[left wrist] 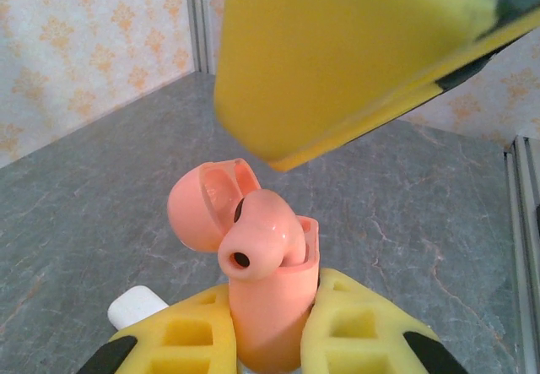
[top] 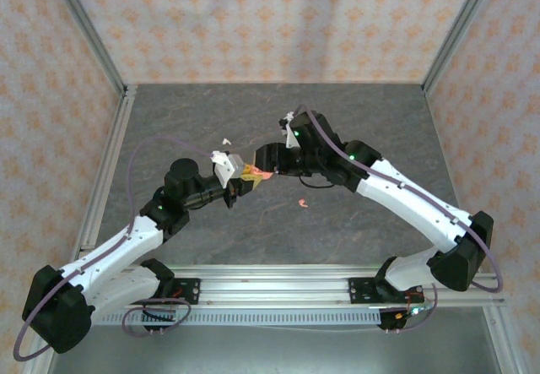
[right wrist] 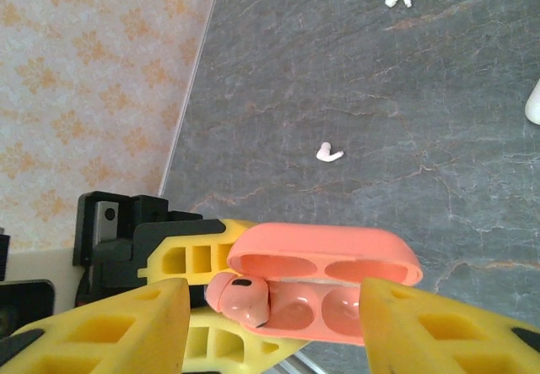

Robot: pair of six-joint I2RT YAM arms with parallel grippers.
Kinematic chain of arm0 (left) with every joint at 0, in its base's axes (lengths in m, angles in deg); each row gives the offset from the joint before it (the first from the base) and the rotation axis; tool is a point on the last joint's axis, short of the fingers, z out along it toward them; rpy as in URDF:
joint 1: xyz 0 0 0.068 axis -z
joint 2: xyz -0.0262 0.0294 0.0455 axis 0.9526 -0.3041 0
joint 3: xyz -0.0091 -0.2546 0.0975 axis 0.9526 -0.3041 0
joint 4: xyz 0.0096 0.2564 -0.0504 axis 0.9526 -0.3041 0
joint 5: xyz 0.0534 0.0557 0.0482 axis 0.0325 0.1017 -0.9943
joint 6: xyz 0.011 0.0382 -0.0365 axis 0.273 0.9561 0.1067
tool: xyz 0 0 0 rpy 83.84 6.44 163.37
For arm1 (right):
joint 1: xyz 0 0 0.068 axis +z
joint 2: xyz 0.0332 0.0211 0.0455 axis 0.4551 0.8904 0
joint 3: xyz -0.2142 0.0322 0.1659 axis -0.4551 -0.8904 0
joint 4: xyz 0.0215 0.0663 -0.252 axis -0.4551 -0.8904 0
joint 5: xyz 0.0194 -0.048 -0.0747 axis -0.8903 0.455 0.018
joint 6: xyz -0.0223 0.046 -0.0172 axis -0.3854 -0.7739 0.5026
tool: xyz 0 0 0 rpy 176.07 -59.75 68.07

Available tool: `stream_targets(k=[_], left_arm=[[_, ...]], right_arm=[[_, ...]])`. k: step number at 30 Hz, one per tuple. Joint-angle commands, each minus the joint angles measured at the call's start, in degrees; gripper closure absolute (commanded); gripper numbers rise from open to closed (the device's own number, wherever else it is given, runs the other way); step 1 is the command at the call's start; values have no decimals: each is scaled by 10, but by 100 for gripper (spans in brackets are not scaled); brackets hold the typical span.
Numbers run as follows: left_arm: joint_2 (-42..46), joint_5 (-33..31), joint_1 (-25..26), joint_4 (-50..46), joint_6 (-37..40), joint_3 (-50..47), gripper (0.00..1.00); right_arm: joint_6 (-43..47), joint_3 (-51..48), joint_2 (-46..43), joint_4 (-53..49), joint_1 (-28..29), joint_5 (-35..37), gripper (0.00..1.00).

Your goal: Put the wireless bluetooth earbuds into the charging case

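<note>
While my left gripper (left wrist: 268, 340) clamps the open coral case (left wrist: 272, 302), I find the right gripper (right wrist: 274, 302) open astride a coral earbud (left wrist: 261, 241) resting, seemingly not fully home, in one well; next, I judge, press it down, then fetch the other coral earbud (top: 301, 203).

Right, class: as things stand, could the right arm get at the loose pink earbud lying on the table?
Probably yes. The right gripper stands open and empty beside the pink case, and the loose pink earbud lies on bare table close beside that arm, with nothing on or around it.
</note>
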Motion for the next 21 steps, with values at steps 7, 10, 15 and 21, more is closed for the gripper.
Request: stream_targets(k=[7, 10, 15, 21], left_arm=[[9, -37, -3, 39, -1, -11, 100], [11, -40, -3, 32, 1, -11, 100], [11, -81, 0, 25, 1, -12, 100], [11, -159, 12, 59, -1, -29, 100]], right_arm=[[-24, 21, -11, -35, 3, 18, 54], [-33, 35, 0, -42, 4, 12, 58], [-48, 63, 20, -59, 18, 10, 62], [-110, 75, 26, -51, 33, 37, 62]])
